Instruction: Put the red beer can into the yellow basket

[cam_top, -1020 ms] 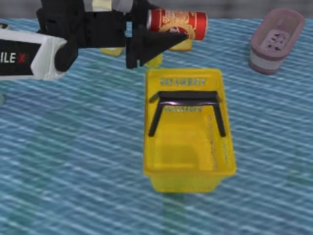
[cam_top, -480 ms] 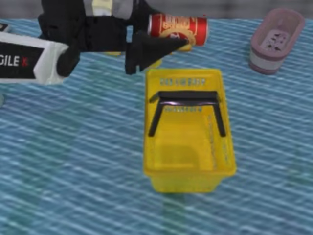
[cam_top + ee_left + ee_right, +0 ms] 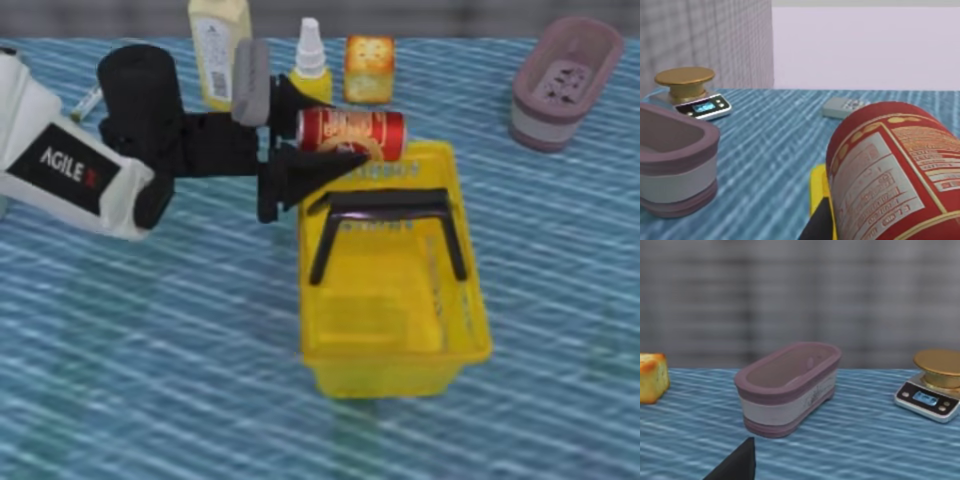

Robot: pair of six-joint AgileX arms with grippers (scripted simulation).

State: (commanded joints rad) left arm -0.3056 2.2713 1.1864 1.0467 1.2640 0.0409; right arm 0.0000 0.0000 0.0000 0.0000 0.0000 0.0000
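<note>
Since the earlier top view the left arm has swung toward the near side, carrying the red beer can from beyond the yellow basket to a spot over its far rim, and uncovering a yellow bottle, a small dropper bottle and a toast-like block behind. In the top view the left hand pinches the can lying on its side, just beyond the black handle; the pink oval basket sits well apart at the far right. To do this step well, I judge the can should travel farther over the open compartment, past the handle, before letting go. The left wrist view shows the can close up, the yellow rim just below. The right wrist view shows only the parked arm's outlook: pink basket, a kitchen scale; its hand's state I cannot tell.
</note>
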